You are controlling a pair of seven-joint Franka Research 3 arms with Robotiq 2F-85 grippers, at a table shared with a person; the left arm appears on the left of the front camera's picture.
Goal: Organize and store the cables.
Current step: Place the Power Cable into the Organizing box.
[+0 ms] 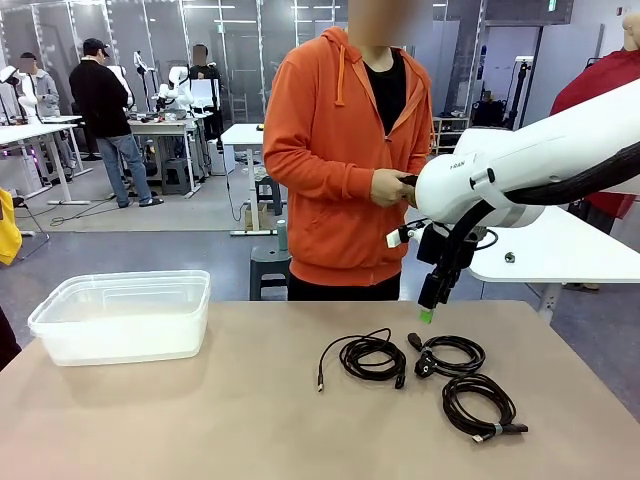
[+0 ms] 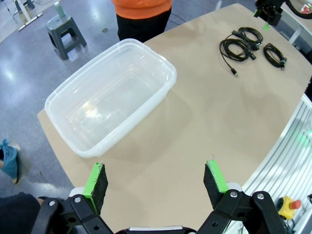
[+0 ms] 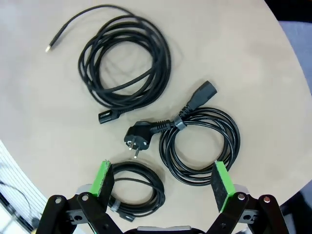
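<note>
Three cables lie coiled close together on the robot's right half of the counter (image 1: 230, 420). They are a loose thin cable (image 3: 126, 58) with one end trailing out, a power cord (image 3: 202, 146) with its round plug (image 3: 135, 136) just beside the coil, and a small coil (image 3: 141, 192). The right end effector (image 3: 163, 178) hangs above them, spread fully and holding nothing. In its wrist view the small coil and the power cord lie below its two pads, with the thin cable farther ahead. The power cord's tied neck runs slantwise to the line between the pads. The left end effector (image 2: 156, 178), also wide open and empty, is beside the clear tub (image 2: 161, 61), well apart from the cables. The right arm looks the nearer.
</note>
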